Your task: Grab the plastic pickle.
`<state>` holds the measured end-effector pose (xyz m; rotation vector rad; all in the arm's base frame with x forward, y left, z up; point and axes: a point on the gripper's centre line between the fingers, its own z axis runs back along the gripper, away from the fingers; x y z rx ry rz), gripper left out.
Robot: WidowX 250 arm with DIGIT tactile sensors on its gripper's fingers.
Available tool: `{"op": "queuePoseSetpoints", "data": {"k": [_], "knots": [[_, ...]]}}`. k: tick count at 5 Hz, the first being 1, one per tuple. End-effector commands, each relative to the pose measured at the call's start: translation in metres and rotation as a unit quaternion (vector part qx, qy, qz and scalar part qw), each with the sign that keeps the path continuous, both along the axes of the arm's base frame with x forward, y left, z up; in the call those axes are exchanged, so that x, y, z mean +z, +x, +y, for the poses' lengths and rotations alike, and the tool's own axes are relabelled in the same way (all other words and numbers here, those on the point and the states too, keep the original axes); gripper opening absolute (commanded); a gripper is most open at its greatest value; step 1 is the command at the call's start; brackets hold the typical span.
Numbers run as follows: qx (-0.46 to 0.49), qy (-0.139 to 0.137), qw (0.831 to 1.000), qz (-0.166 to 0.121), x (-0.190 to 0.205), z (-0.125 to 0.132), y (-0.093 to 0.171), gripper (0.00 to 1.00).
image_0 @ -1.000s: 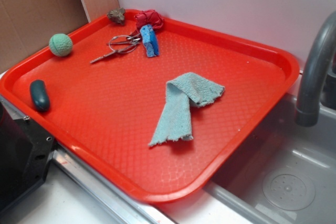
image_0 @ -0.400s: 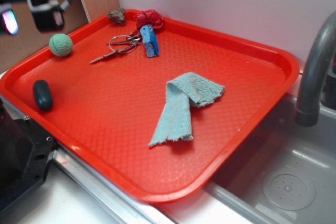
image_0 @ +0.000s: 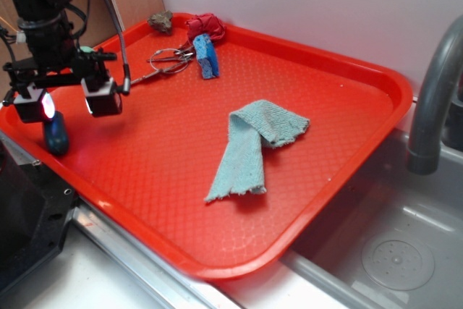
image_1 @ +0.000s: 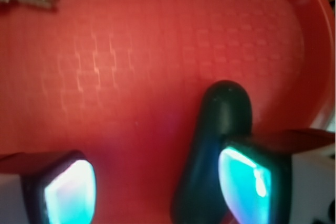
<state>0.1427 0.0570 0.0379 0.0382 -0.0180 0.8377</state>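
Note:
The plastic pickle (image_0: pixel 56 137) is a dark teal oblong lying near the left corner of the red tray (image_0: pixel 329 59). My gripper (image_0: pixel 66 106) hangs open just above it, one lit finger on each side in the exterior view. From the wrist, the pickle (image_1: pixel 220 124) lies on the tray floor close against the right fingertip (image_1: pixel 247 182), which covers part of its near end. The left fingertip (image_1: pixel 68 192) stands well apart from it. Nothing is held between the jaws.
A light blue towel (image_0: pixel 257 142) lies crumpled mid-tray. At the far corner are a blue sponge (image_0: pixel 207 56), metal scissors (image_0: pixel 168 59), a red cloth (image_0: pixel 206 25) and a brown lump (image_0: pixel 160 21). A grey faucet (image_0: pixel 434 85) and sink (image_0: pixel 394 255) are at right.
The arm has come down from the upper left, and the open gripper now sits low over the pickle. It also hides the knitted ball. The pickle has not moved.

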Motion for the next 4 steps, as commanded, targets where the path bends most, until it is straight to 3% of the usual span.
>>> {"op": "queuePoseSetpoints", "data": {"k": [1,3,4], "knots": [[-0.036,0.002,0.999,-0.028,-0.003,-0.002,-0.016,1.0],[-0.031,0.026,0.998,-0.038,0.039,0.015,-0.034,1.0],[-0.052,0.026,0.997,-0.04,0.065,0.024,-0.024,1.0]]}}
